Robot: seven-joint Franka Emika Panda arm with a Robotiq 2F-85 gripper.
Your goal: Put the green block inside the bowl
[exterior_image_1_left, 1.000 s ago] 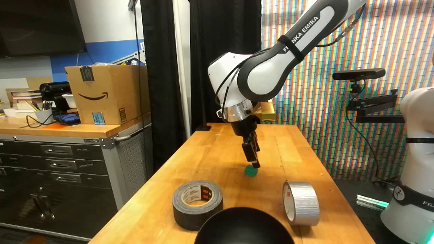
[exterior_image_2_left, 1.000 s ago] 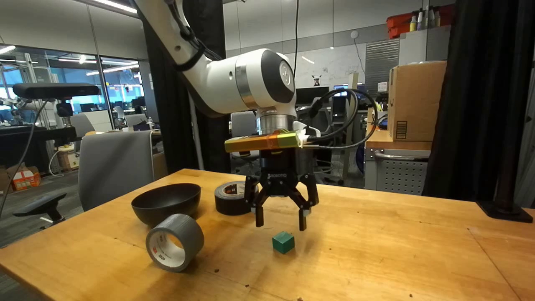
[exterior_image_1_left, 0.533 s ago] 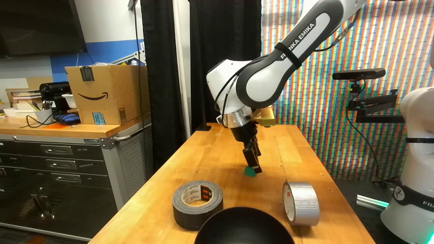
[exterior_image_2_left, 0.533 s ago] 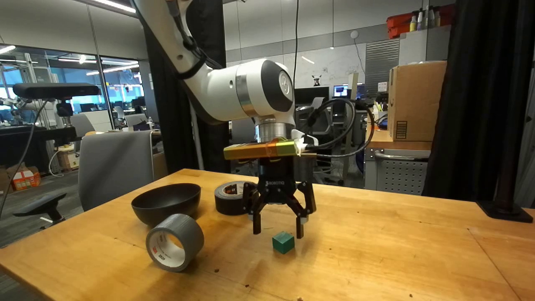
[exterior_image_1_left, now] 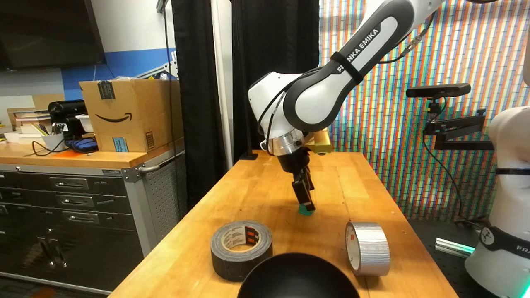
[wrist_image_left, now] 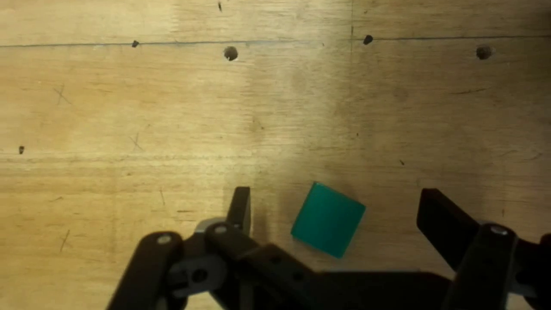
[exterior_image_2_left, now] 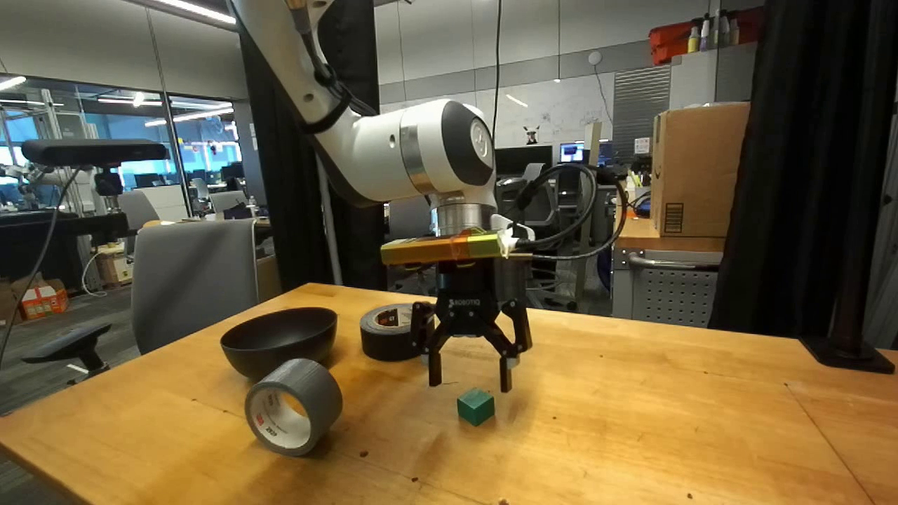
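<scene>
Your black two-fingered tool (exterior_image_2_left: 470, 386) is hanging spread wide, gripping nothing, above the small green cubic block (wrist_image_left: 328, 220) lying roughly midway between the long edges of the wooden surface (exterior_image_2_left: 645, 421). You're likely preparing to grasp, next needing to lower squarely.

Lettering before you.
FRANKA EMIKA, partly covered, on your arm (exterior_image_1_left: 323, 97); ROBOTIQ on the gripper (exterior_image_2_left: 470, 384); 3M on the dark tape roll (exterior_image_1_left: 234, 265) and silver roll (exterior_image_1_left: 374, 250) toward opposite tabletop (exterior_image_1_left: 265, 194) edges.

The wooden table (exterior_image_2_left: 631, 421) carries a green block (exterior_image_2_left: 476, 407), a black bowl (exterior_image_2_left: 277, 347) and 2 tape rolls (exterior_image_2_left: 319, 396).
</scene>
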